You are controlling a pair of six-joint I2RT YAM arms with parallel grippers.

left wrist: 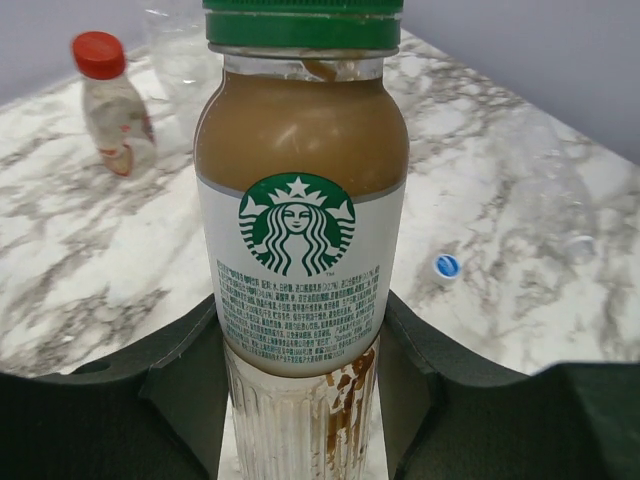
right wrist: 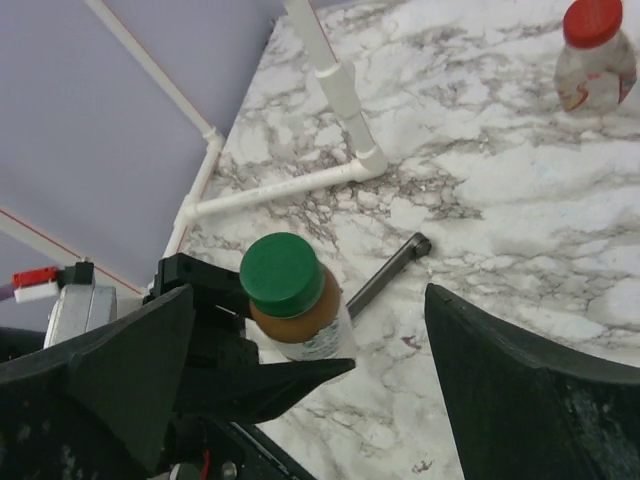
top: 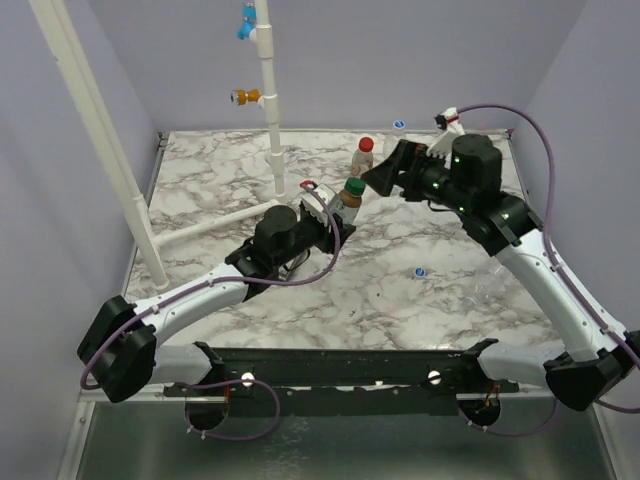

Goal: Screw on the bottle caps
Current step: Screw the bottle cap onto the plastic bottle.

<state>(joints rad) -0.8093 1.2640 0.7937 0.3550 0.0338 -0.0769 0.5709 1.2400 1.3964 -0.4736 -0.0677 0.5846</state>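
One marble counter (top: 400, 315). Two pincers: left pincer (top: 331, 212) clamped on the upright coffee bottle (top: 348, 207) at centre; right pincer (top: 388, 168) spread wide beside its green cap (top: 354, 186). One red-capped bottle (top: 363, 158) stands behind. Two blue-white caps: near cap (top: 420, 271) loose, far cap (top: 399, 124) on a clear bottle.

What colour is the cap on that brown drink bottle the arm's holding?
Green. The cap on the bottle shows best in the right wrist view.
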